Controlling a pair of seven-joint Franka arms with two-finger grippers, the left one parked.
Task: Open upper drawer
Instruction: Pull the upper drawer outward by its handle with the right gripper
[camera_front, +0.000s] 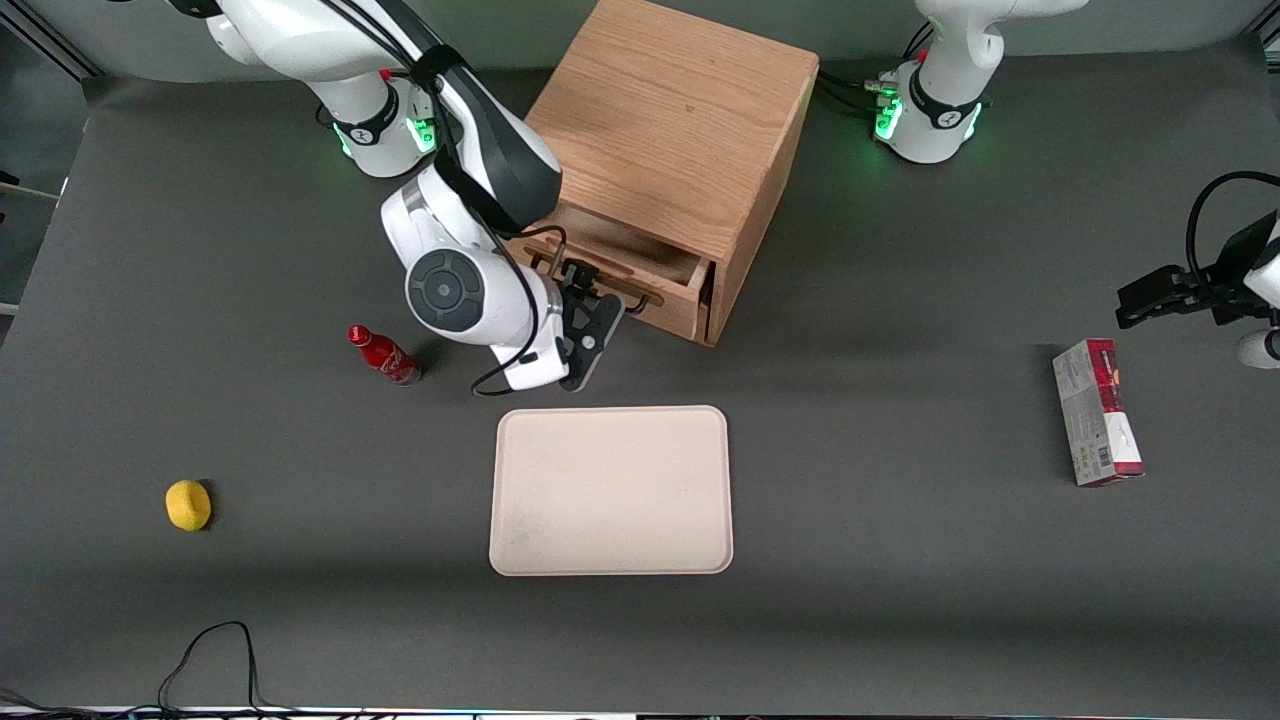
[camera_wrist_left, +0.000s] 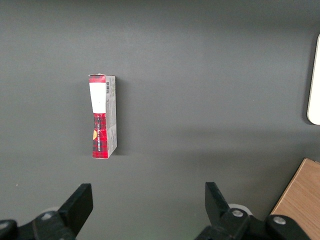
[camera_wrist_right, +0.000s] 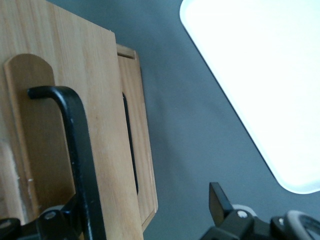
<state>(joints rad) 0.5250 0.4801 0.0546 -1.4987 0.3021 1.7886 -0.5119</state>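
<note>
The oak cabinet (camera_front: 670, 130) stands near the arms' bases. Its upper drawer (camera_front: 655, 300) is pulled partway out, so the inside shows from above. The drawer's black wire bar handle (camera_front: 610, 292) faces the front camera. My right gripper (camera_front: 590, 290) is at this handle, open. In the right wrist view the handle (camera_wrist_right: 75, 145) and the edge of the drawer front (camera_wrist_right: 107, 150) lie between the gripper's (camera_wrist_right: 145, 200) spread fingers. The handle is close to one finger, and the other finger (camera_wrist_right: 219, 200) is well clear of it. The lower drawer (camera_wrist_right: 142, 150) shows under the upper one.
A beige tray (camera_front: 610, 490) lies nearer the front camera than the cabinet. A red bottle (camera_front: 385, 355) stands beside my arm, and a yellow lemon (camera_front: 188, 504) lies toward the working arm's end. A red and white box (camera_front: 1097, 410) lies toward the parked arm's end.
</note>
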